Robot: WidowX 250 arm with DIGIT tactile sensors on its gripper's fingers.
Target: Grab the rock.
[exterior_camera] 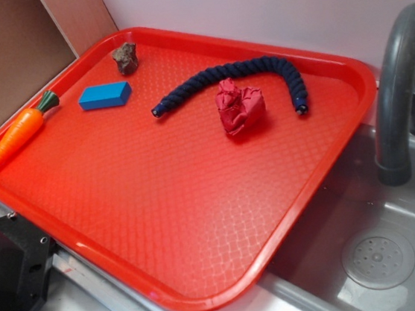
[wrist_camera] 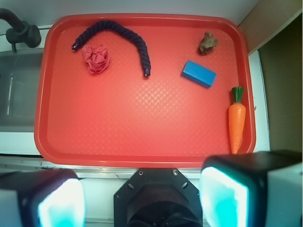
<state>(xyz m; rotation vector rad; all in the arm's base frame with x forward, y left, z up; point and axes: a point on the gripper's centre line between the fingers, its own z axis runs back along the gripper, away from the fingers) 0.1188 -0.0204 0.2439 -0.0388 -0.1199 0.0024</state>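
Note:
The rock (exterior_camera: 125, 58) (wrist_camera: 207, 43) is a small rough brown-grey lump lying in a far corner of the red tray (exterior_camera: 200, 224) (wrist_camera: 142, 123). In the wrist view my gripper (wrist_camera: 142, 201) is held high over the tray's near edge, far from the rock. Its jaws stand wide apart, with nothing between them. The fingers (wrist_camera: 222, 196) show as blurred teal pads at the bottom of that view. The exterior view does not show the gripper.
On the tray also lie a blue block (exterior_camera: 104, 96) (wrist_camera: 199, 74), a toy carrot (exterior_camera: 19, 132) (wrist_camera: 236, 120), a dark blue rope (exterior_camera: 236, 73) (wrist_camera: 128, 38) and a crumpled red cloth ball (exterior_camera: 239, 107) (wrist_camera: 96, 58). A grey sink (exterior_camera: 399, 254) with a faucet (exterior_camera: 399, 88) adjoins the tray.

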